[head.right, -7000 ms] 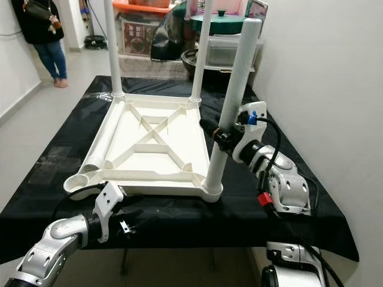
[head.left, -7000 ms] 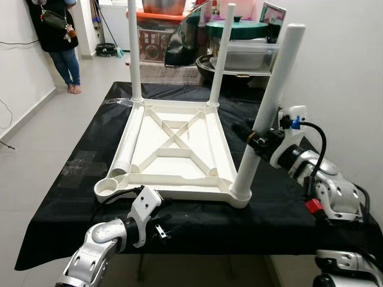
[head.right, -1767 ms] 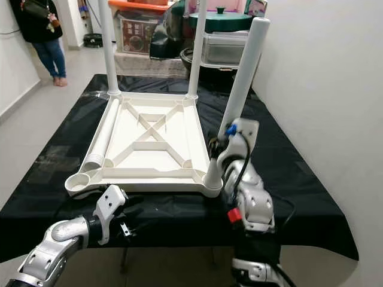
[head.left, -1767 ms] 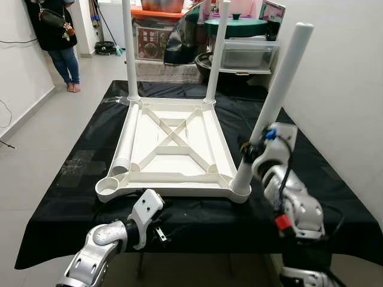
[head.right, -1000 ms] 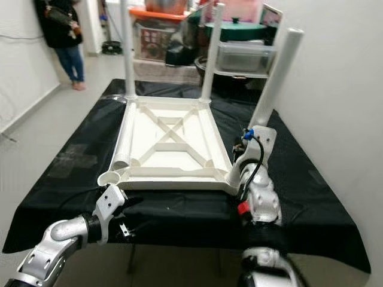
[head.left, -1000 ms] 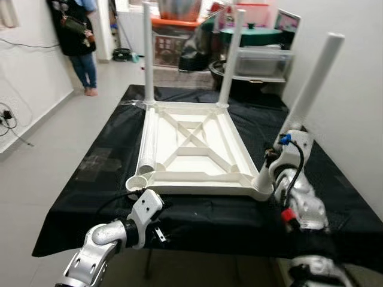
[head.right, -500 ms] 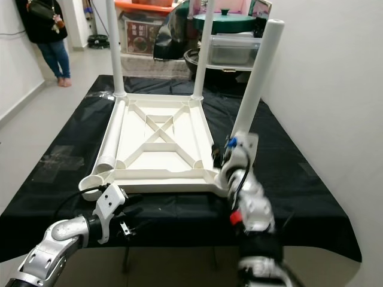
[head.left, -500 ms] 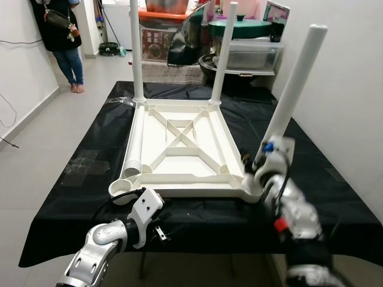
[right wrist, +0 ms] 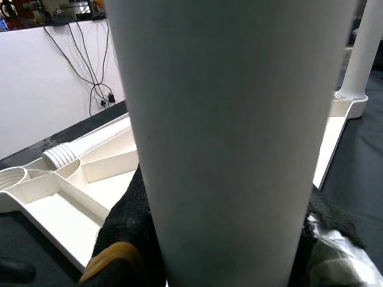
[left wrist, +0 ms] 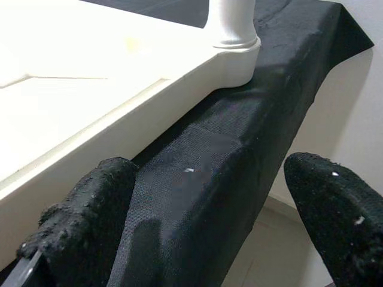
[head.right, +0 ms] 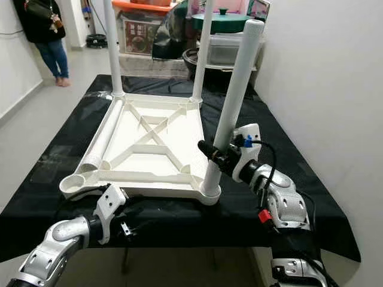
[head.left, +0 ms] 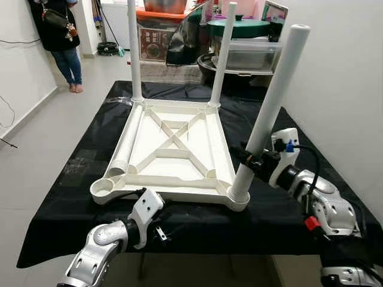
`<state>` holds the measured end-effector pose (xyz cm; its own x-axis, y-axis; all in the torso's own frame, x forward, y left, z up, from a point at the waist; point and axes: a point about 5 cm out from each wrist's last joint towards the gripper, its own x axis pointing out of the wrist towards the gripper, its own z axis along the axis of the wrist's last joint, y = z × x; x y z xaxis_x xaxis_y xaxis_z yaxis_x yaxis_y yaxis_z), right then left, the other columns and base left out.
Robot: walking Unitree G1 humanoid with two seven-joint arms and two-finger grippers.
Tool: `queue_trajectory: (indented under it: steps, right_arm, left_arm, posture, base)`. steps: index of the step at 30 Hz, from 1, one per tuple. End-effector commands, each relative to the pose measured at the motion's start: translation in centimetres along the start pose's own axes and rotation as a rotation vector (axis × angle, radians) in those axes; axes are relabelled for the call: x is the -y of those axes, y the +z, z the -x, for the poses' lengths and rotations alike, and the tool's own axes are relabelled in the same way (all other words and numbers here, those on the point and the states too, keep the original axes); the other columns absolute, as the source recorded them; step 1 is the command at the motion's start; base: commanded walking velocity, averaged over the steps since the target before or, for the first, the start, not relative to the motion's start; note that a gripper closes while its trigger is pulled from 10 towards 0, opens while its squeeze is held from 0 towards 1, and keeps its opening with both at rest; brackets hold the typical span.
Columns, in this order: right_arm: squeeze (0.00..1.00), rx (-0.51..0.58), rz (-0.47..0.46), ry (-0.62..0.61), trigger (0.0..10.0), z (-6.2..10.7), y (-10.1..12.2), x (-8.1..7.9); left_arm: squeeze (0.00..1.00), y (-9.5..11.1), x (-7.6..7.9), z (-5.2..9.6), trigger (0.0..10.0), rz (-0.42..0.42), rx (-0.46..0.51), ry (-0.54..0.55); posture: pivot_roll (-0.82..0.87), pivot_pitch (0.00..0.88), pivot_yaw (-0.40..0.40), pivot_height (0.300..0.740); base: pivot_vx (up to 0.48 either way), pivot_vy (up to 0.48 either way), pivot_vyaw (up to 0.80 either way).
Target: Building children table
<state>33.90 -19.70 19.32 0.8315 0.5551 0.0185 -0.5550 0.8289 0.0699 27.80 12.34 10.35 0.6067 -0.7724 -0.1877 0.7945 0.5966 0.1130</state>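
Three white legs stand in the upturned tabletop [head.left: 173,152] on the black-draped desk [head.left: 90,161], right claw [head.left: 252,160] clamped on the near-right leg [head.left: 269,107], left claw [left wrist: 197,215] spread apart at the desk's front edge.

right gripper [head.left: 254,160]: clamped round tilted white plastic leg [head.left: 267,110] | beyond: upturned white tabletop [head.left: 173,150] blocks | outward: bare black cloth [head.left: 281,206]
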Motion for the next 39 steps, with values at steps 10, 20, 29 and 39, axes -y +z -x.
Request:
queue_trajectory:
  steps: [10,20,29,39]
  right_arm:
    - [0.00,-0.088,-0.111,-1.067,0.0,3.9,-5.5,2.7]
    - [1.00,0.069,-0.008,-0.795,10.0,-0.2,-2.2,-0.7]
    - [1.00,0.104,0.119,-0.701,10.0,3.0,-0.1,0.3]
    - [1.00,-0.016,0.039,-0.543,10.0,6.6,-4.4,-5.6]
  left_arm:
    - [0.00,-0.1,0.2,0.1,10.0,-0.007,-0.010,-0.007]
    - [0.00,0.0,0.3,0.1,10.0,-0.003,-0.003,-0.003]
    - [0.00,-0.5,0.7,0.5,10.0,0.029,0.008,0.037]
    - [0.00,-0.6,-0.2,1.9,10.0,0.073,0.028,0.195]
  posture:
    - [0.05,0.000,-0.088,0.740]
    - [0.05,0.000,-0.097,0.740]
    - [0.02,0.000,-0.103,0.740]
    - [0.01,0.000,-0.094,0.740]
  base:
    - [0.000,0.000,0.00]
    - [0.000,0.000,0.00]
    - [0.000,0.000,0.00]
    - [0.000,0.000,0.00]
